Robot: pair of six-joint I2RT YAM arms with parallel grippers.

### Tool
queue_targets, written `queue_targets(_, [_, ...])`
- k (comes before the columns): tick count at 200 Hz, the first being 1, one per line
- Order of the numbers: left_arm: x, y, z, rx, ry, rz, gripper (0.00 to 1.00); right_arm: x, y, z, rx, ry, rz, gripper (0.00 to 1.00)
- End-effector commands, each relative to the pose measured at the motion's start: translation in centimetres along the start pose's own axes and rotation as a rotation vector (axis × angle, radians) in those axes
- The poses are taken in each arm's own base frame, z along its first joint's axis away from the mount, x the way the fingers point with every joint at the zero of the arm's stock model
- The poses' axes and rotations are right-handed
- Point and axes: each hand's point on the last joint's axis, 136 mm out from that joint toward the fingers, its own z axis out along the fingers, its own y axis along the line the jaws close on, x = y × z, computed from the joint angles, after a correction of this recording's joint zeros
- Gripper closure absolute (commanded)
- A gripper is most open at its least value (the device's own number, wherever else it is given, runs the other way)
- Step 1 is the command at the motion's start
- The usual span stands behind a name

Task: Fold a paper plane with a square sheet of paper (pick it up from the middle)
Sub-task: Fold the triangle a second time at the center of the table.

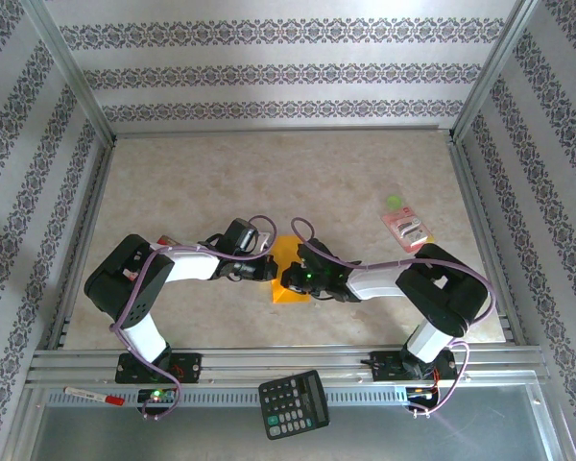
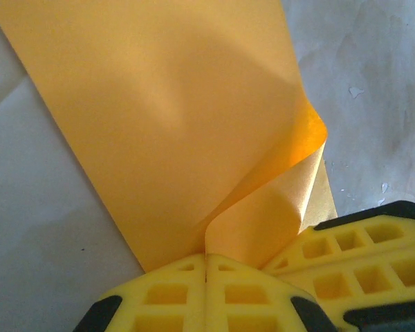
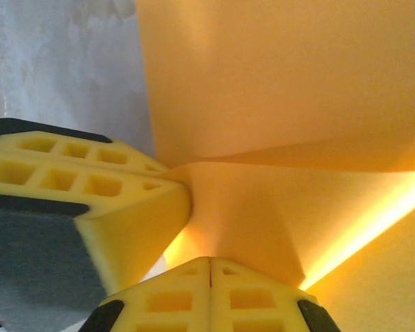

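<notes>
Tear risk at the pinch

The left tool (image 2: 206,277) and right tool (image 3: 209,277) each clamp the orange sheet (image 1: 286,254), bunched between them mid-bench (image 1: 269,173) — pulling apart could tear it, and uneven tension could skew the crease.

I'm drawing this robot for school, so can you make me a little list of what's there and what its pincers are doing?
paper: orange-yellow square sheet of paper, bent up into a fold between the arms
left pincer: shut on the paper's fold
right pincer: shut on the paper, close beside the left one
far right: pink packet
near edge: black calculator
</notes>
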Motion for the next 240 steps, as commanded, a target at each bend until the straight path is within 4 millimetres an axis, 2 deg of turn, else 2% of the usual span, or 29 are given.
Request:
queue_targets(1, [7.3, 7.3, 0.7, -0.276, 0.219, -0.110, 1.00, 0.6, -2.6, -0.1, 0.056, 0.010, 0.027, 1.00])
queue_targets(26, [7.2, 7.4, 0.7, -0.278, 0.220, -0.104, 1.00, 0.3, -2.7, -0.9, 0.048, 0.002, 0.043, 1.00])
queue_targets(63, [7.3, 7.3, 0.9, -0.274, 0.226, -0.104, 1.00, -1.6, 1.1, -2.5, -0.049, -0.040, 0.010, 1.00])
queue_targets(90, [7.4, 7.4, 0.9, -0.274, 0.229, -0.102, 1.00, -2.2, 2.4, -2.3, -0.072, -0.038, -0.009, 1.00])
queue_targets(115, [7.4, 7.3, 0.9, -0.270, 0.231, -0.105, 1.00, -2.8, 2.1, -1.3, -0.056, -0.027, -0.010, 1.00])
queue_targets(154, [7.3, 7.3, 0.9, -0.270, 0.230, -0.100, 1.00, -3.3, -0.7, -0.3, -0.001, -0.017, 0.009, 1.00])
queue_targets(190, [7.4, 7.3, 0.9, -0.270, 0.231, -0.100, 1.00, -2.9, -3.3, -0.5, 0.032, -0.005, 0.045, 1.00])
queue_targets(206, [7.3, 7.3, 0.9, -0.270, 0.233, -0.100, 1.00, -3.3, -2.7, -1.2, 0.008, -0.016, 0.039, 1.00])
queue_targets(240, [7.3, 7.2, 0.9, -0.268, 0.232, -0.099, 1.00, -4.3, 0.4, -2.5, -0.060, -0.041, 0.004, 1.00])
